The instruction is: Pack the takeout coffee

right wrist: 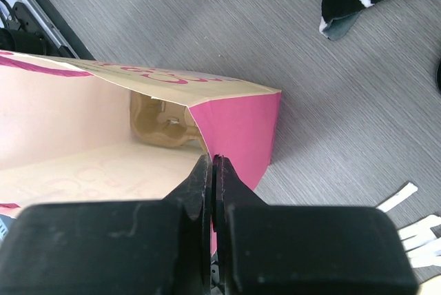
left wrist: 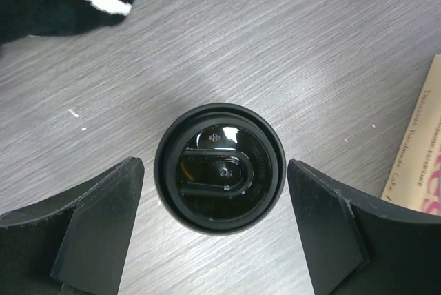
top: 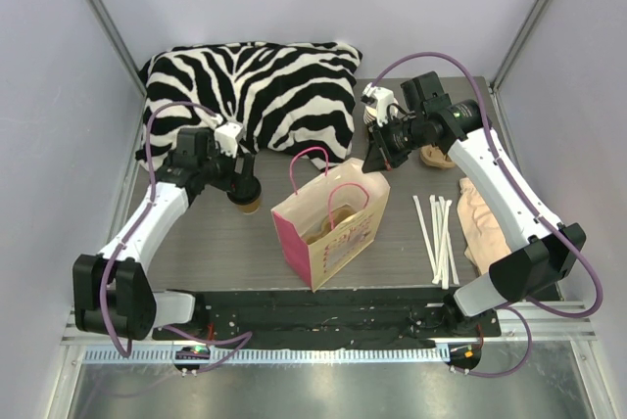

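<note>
From above, we saw the takeout coffee (top: pixel 245 198), a brown cup with a black lid, standing upright on the grey counter (top: pixel 225 243). It stood to the left of an open pink-and-cream paper bag (top: pixel 333 233) and apart from it, and the left arm (top: pixel 157 209) reached over the cup. A zebra-striped pillow (top: pixel 260 86) lay at the back, and white straws (top: pixel 438 238) lay to the bag's right. The right arm (top: pixel 500 184) reached to the bag's far right corner. From the left wrist, we looked straight down on the cup; the left fingers (left wrist: pixel 96 233) stood wide apart, one on each side, neither touching it. From the right wrist, the right fingers (right wrist: pixel 200 181) were pressed together at the bag's rim; we could not tell whether paper was pinched between them. A brown cardboard carrier (right wrist: pixel 162 126) sat inside the bag.
</note>
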### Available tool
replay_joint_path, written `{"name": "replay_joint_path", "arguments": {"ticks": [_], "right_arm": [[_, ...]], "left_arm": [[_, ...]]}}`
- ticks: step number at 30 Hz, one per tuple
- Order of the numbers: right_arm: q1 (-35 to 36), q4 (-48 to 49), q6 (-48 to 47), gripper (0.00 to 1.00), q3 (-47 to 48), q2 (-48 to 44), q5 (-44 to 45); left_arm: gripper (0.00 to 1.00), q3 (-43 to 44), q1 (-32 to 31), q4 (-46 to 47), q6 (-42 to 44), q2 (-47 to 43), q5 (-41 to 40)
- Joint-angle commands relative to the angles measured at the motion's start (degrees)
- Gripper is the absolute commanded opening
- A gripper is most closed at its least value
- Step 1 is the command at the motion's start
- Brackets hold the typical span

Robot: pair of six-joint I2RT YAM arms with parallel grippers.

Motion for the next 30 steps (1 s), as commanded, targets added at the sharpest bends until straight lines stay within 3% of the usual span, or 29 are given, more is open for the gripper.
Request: {"name": "replay_joint_path", "arguments": {"ticks": [1,12,30], "right_arm": [[-0.24,-0.12,-0.54,0.01,1.05,-0.61,-0.92],[-0.24,-0.12,-0.72,0.01,1.76,0.27,-1.27],[-0.33,-0.2,-1.07,0.01,1.41,0.53,-1.18]], "left_arm": [[0.89,6.59,0.14,-9.38,1.58,0.79,-1.54],[0.87,18.28,-3.11,-22.66,0.71,9.84,-7.34],[0.81,20.74,-6.89,-25.04,-0.26,14.16,-12.7]]}}
